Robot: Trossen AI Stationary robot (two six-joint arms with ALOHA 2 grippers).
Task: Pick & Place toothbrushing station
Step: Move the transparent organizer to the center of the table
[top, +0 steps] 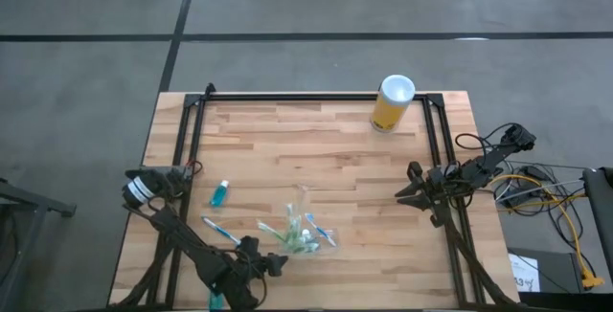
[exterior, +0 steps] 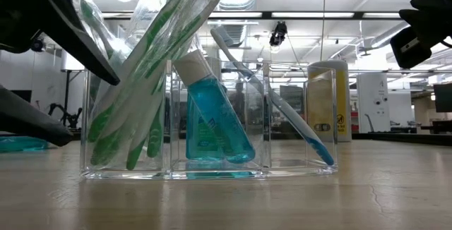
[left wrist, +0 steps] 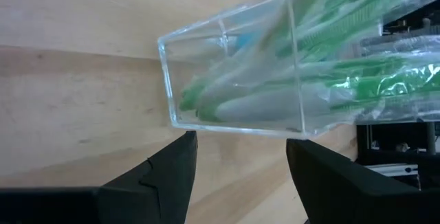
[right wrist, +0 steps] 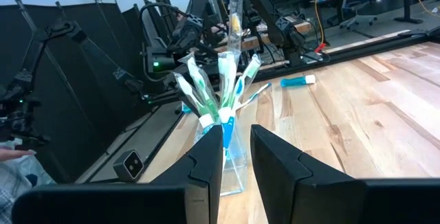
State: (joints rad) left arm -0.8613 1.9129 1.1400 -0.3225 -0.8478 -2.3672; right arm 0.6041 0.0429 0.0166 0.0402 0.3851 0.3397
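A clear three-compartment holder stands upright on the wooden table near its front edge. White-green toothbrushes lean in one end compartment, a teal tube in the middle one, and a white-blue toothbrush in the other end. Another white-blue toothbrush and a teal tube lie flat on the table to the left. My left gripper is open and stands just short of the holder's green-brush end, touching nothing. My right gripper waits open at the table's right side.
A tall yellow cylinder with a white top stands at the table's far edge, right of centre. Another teal object lies at the near edge under the left arm. A black frame borders the table, and cables hang off its right side.
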